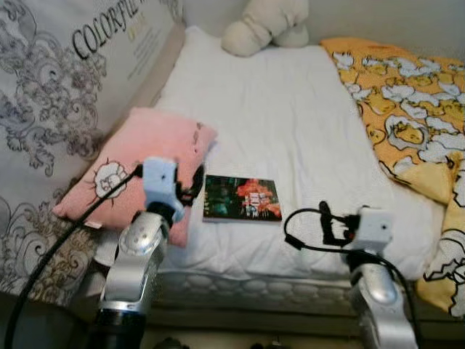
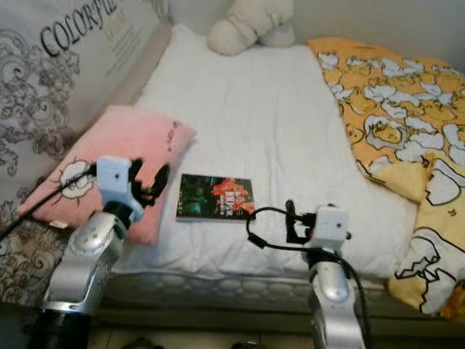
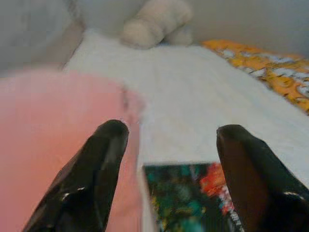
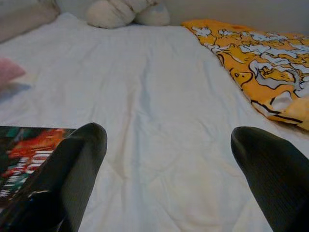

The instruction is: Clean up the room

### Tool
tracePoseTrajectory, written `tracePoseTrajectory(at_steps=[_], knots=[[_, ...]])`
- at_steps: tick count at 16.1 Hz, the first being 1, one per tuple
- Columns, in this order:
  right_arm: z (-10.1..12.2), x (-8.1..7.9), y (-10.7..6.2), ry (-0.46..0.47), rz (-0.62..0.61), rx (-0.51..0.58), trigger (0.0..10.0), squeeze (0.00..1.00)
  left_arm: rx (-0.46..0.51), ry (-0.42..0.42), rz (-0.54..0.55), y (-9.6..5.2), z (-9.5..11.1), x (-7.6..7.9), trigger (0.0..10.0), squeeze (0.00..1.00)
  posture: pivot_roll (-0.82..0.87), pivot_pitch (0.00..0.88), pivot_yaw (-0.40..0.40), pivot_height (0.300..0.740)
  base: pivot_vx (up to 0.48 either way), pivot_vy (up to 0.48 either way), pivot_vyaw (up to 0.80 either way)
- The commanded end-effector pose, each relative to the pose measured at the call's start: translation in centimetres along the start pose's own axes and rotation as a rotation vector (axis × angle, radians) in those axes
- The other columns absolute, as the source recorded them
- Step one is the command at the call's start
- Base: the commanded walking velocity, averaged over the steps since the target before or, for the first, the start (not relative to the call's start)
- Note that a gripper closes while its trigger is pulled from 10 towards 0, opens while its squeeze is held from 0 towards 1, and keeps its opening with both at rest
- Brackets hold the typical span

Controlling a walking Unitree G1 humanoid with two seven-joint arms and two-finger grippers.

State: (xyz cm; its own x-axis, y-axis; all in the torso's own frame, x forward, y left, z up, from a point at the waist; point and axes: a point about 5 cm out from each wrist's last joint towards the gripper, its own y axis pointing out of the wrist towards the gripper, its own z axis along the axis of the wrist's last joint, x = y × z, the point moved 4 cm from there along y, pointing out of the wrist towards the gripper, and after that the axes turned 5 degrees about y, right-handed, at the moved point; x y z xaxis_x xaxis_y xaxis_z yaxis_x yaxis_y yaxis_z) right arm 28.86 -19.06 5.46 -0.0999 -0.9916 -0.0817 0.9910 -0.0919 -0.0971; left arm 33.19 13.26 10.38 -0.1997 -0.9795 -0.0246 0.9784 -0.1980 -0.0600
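Observation:
A colourful book [image 1: 242, 198] lies flat near the front edge of the white bed [image 1: 276, 109]. A pink pillow [image 1: 142, 156] rests to its left, against the bed's left side. My left gripper [image 1: 168, 176] hovers open over the pillow's near right corner, just left of the book. In the left wrist view its gripper [image 3: 173, 130] frames the pillow edge [image 3: 53, 140] and the book [image 3: 193, 193]. My right gripper [image 1: 349, 222] is open and empty, low over the sheet to the right of the book [image 4: 29, 150].
A yellow duck-print blanket [image 1: 407, 109] is bunched along the bed's right side and hangs over the front corner. A cream stuffed toy [image 1: 265, 25] sits at the far end. A grey patterned panel [image 1: 58, 87] borders the left side.

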Motion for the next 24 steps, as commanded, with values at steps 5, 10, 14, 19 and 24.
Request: tracePoseTrajectory(at_steps=[5, 10, 14, 19, 24], knots=[[-0.1, -0.2, 1.0, -0.057, 0.008, 0.012, 10.0, 1.0, 0.014, 0.011, -0.026, -0.4, -0.9, 1.0, 10.0, 1.0, 0.09, 0.0, -0.062, 0.74, 0.0, -0.384, 0.0], [-1.6, 0.6, 0.3, -0.035, -0.012, -0.011, 10.0, 1.0, 0.039, 0.067, -0.057, 0.8, -1.0, 1.0, 10.0, 1.0, 0.08, 0.0, -0.058, 0.74, 0.0, -0.48, 0.0], [-2.1, 0.6, -0.2, -0.028, -0.009, -0.025, 10.0, 1.0, 0.057, 0.071, -0.086, 0.3, -1.1, 1.2, 10.0, 1.0, 0.09, 0.0, -0.064, 0.74, 0.0, -0.48, 0.0], [-2.8, -0.2, 0.4, -0.076, 0.057, -0.069, 10.0, 0.0, -0.009, 0.019, -0.103, 0.6, -2.9, 1.5, 10.0, 0.0, 0.08, 0.0, -0.062, 0.74, 0.0, 0.0, -0.6], [-4.3, 1.3, -0.2, -0.071, 0.024, -0.119, 10.0, 0.0, -0.042, 0.012, -0.111, 0.0, -4.3, 1.7, 10.0, 0.0, 0.08, 0.0, -0.072, 0.74, 0.0, 0.0, -0.61]])
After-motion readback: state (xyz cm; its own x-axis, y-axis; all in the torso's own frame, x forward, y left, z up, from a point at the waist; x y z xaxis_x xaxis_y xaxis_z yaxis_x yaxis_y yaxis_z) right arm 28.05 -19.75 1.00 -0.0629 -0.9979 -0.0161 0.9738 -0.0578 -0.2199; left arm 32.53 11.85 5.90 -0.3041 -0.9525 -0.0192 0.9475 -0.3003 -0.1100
